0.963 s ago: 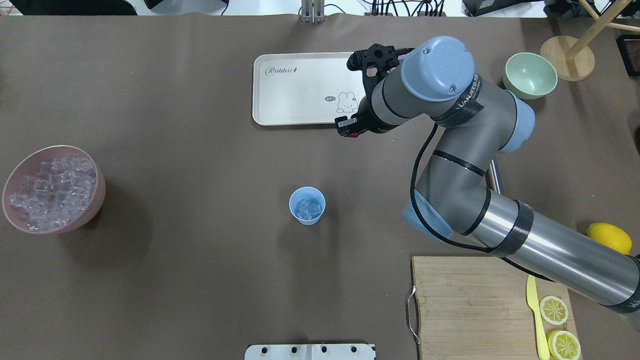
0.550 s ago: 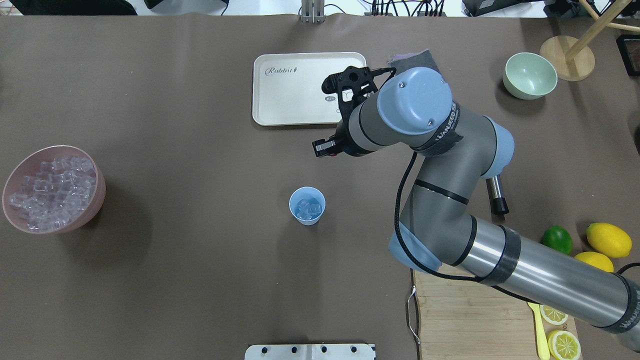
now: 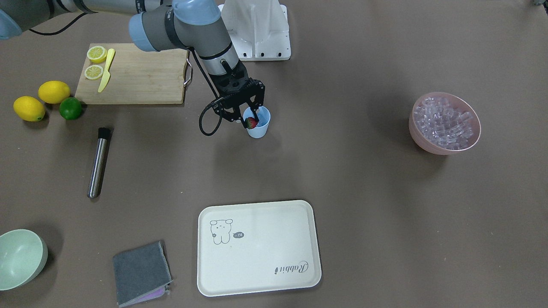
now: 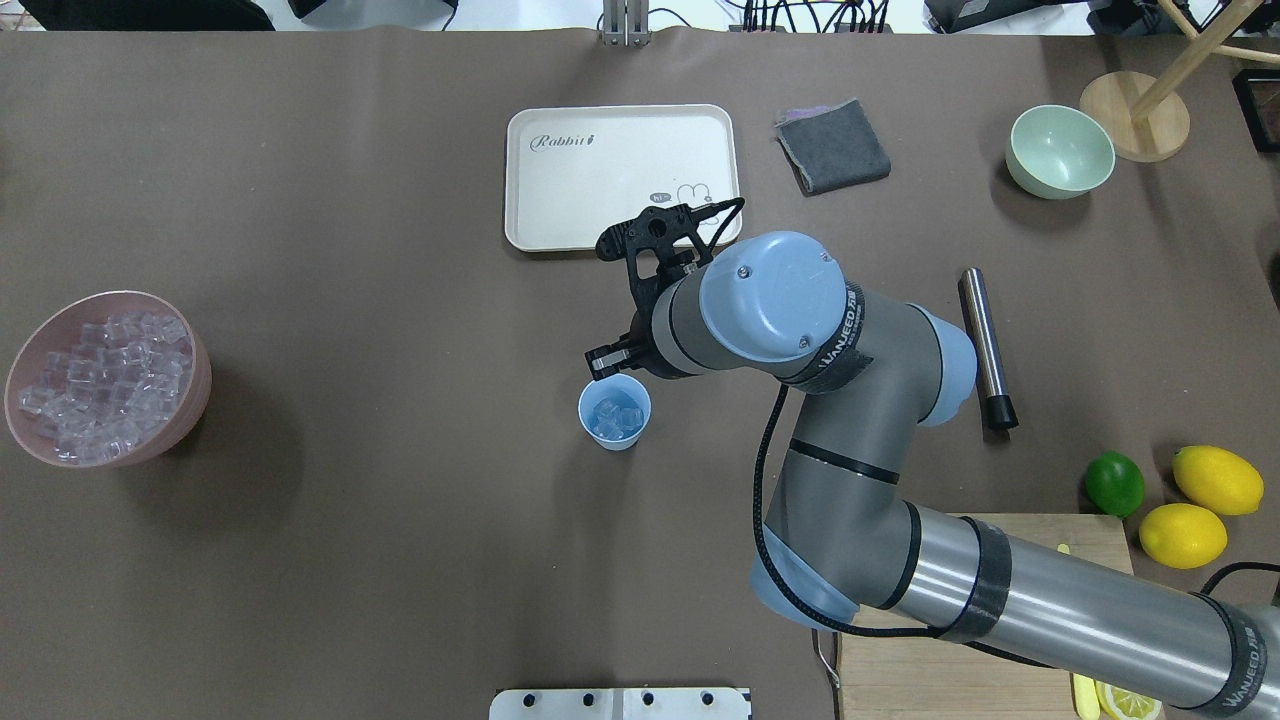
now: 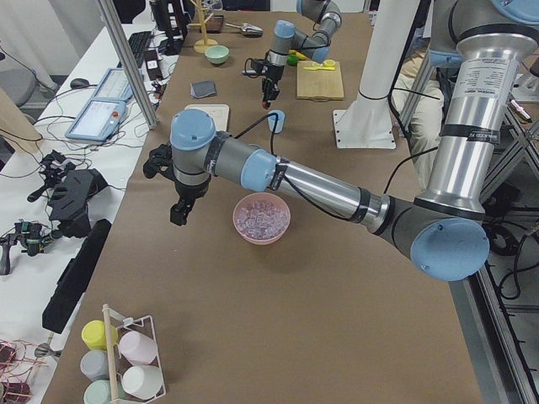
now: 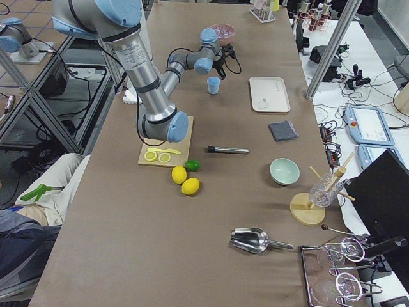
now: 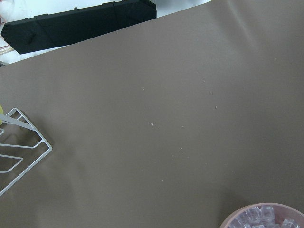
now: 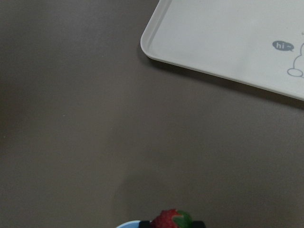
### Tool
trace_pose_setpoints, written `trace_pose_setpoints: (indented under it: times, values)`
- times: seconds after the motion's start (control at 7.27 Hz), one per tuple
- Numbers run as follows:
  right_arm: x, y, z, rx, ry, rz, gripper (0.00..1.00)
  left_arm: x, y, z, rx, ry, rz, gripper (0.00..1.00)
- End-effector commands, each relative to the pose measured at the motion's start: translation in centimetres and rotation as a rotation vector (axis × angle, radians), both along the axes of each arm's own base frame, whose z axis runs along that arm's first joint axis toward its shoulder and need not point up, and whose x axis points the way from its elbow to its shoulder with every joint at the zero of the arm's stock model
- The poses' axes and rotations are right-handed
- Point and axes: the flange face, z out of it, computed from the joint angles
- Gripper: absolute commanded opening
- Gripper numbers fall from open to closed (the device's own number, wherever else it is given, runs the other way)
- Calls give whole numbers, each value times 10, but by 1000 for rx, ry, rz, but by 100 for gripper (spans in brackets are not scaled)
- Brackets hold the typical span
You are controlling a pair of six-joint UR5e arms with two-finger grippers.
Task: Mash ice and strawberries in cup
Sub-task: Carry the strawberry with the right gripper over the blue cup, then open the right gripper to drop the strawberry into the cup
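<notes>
My right fingers (image 3: 254, 118) are pinching the strawberry (image 3: 251, 124). In my wrist view its red flesh and green top show between them, right at the bottom edge. A second ago I was holding it over the near corner of the tray (image 4: 560, 200). Since then my arm has swung across the tabletop, and the berry now hangs at the rim of the cup (image 4: 614, 411), on the tray side. The cup itself has not shifted. It stands where it was, out in the open, with the ice (image 4: 616, 416) piled in its bottom.

The carry looks nearly done to me. The ice is in and the fruit is about to join it. From overhead my fingertips look just short of the mouth, while from across the table the berry overlaps the opening. I would therefore ease a little further in before letting go. If I released here, the berry could clip the rim and roll off, and a nudge could tip such a light cup.

No mashing has begun. The metal muddler (image 4: 985, 345) lies flat, well apart from the cup, and nothing grips it.

My left fingers (image 5: 179, 212) hang beside the pink bowl (image 4: 198, 385) of spare ice. I cannot tell whether they are spread or pressed together.
</notes>
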Motion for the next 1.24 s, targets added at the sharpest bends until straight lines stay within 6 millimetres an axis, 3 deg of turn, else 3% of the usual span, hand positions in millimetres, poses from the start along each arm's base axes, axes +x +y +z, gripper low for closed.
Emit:
trace_pose_setpoints:
  times: [0.0,0.14,0.28,0.41,0.55,0.69,0.96,1.1]
  values:
    - [-10,19,-1,8,-3,-20,0,-6,1,1,-2,0,-10,98]
    - [-13,23,2,11,2,-22,0,-10,2,1,-1,1,-16,98]
    - [-12,23,2,11,2,-23,12,-15,7,5,-7,3,-25,98]
    - [-13,23,3,17,3,-28,59,-16,10,9,-9,2,-26,98]
    - [-13,24,5,19,7,-32,90,-19,15,12,-15,3,-31,98]
    - [-13,24,4,18,4,-36,99,-19,16,14,-18,4,-32,98]
    - [5,23,-11,23,-27,-38,100,-22,17,12,-17,31,-29,98]
    - [22,2,0,-6,-15,-28,100,-28,18,12,-17,31,-41,98]
